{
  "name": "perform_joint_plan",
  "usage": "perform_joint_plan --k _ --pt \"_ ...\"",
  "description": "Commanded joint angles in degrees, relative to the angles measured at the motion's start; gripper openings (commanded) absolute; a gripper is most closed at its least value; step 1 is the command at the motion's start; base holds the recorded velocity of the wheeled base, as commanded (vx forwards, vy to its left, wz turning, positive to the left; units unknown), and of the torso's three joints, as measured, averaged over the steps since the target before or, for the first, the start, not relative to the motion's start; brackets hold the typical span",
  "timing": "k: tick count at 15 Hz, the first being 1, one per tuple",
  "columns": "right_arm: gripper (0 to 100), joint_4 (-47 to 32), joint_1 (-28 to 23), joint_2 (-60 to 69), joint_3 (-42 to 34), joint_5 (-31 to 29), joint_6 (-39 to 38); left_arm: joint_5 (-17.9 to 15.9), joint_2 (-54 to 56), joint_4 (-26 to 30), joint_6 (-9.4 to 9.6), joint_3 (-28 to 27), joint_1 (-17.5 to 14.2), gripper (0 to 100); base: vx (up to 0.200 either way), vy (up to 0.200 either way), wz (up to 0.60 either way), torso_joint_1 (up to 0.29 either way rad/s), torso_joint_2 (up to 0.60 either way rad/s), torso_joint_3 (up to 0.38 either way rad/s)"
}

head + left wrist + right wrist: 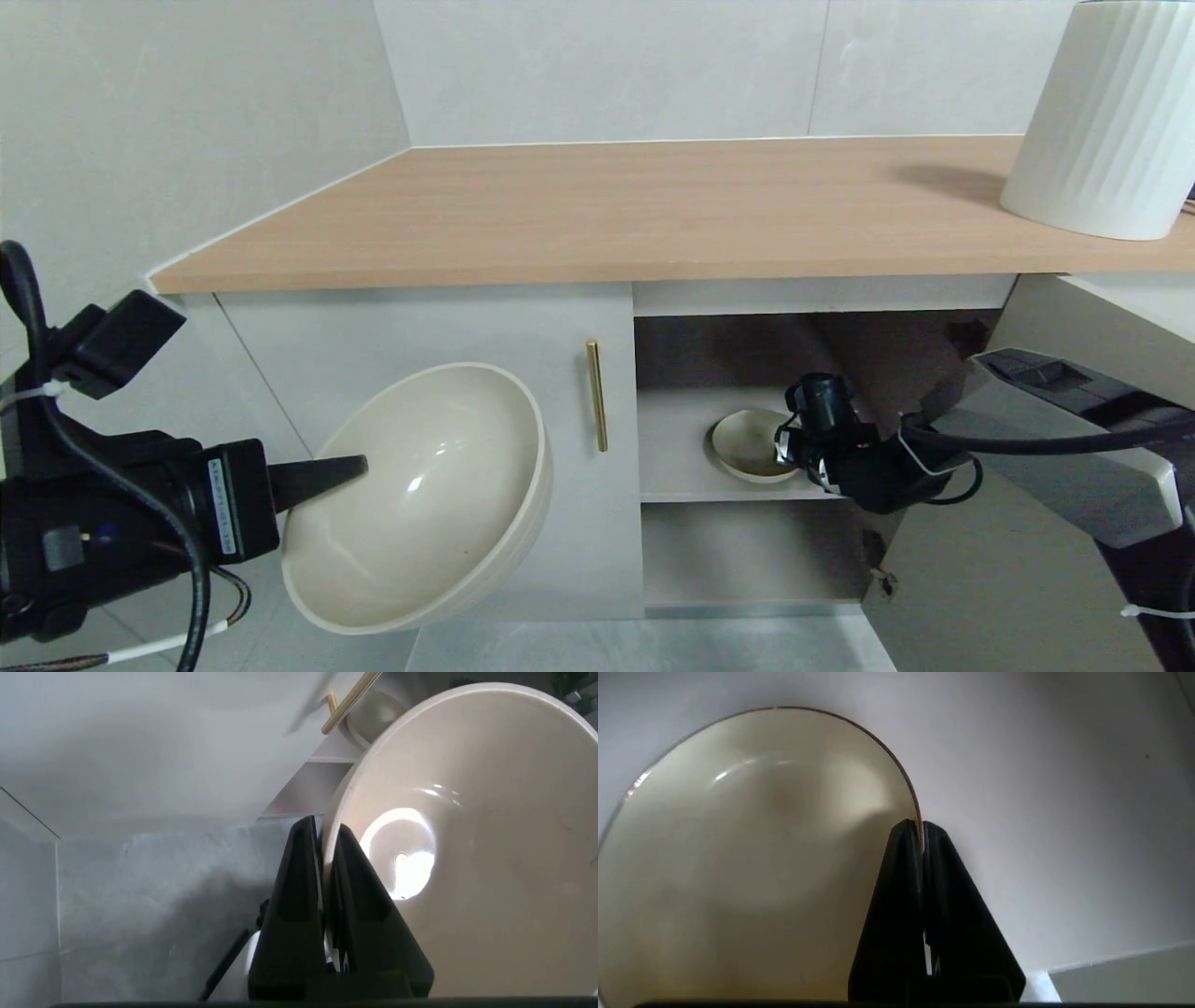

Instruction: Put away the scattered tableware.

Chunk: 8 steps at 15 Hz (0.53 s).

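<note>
A large cream bowl [425,495] hangs tilted in front of the shut left cabinet door, and my left gripper [350,464] is shut on its rim. The left wrist view shows the same bowl [476,831] with the black fingers [322,887] pinching its edge. Inside the open cabinet, a small cream bowl [744,445] rests on the middle shelf [674,448]. My right gripper [789,448] is shut on that bowl's rim. In the right wrist view the bowl [757,849] has a thin dark edge line, with the right gripper [922,854] clamped over it.
A wooden countertop [616,210] runs above the cabinet, with a white ribbed container [1111,121] at its far right. The left door has a gold handle [596,394]. The right door [990,560] hangs open beside my right arm. A lower shelf [747,560] sits beneath.
</note>
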<state>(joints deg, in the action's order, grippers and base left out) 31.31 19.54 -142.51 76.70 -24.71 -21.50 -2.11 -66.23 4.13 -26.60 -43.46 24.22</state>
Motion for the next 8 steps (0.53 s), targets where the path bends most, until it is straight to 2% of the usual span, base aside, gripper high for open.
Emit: perform_joint_plan --k 1,6,7,8 --pt "0 0.0 -0.5 -1.3 1.5 -0.3 0.1 0.0 -0.3 0.0 -0.03 -0.1 -0.1 0 0.000 0.000 0.00 0.000 0.00 0.000" --pt "0 0.1 -1.1 -1.4 1.9 -0.3 0.0 0.0 -0.3 -0.1 -0.03 -0.1 -0.1 0 0.000 0.000 0.00 0.000 0.00 0.000" --pt "100 0.1 -1.2 -1.4 1.8 -0.3 0.0 0.0 -0.3 0.0 -0.03 -0.1 -0.1 0 0.000 0.000 0.00 0.000 0.00 0.000" --pt "100 0.1 -1.2 -1.4 1.8 -0.3 -0.2 0.0 -0.4 0.0 -0.03 -0.1 -0.1 0 0.000 0.000 0.00 0.000 0.00 0.000"
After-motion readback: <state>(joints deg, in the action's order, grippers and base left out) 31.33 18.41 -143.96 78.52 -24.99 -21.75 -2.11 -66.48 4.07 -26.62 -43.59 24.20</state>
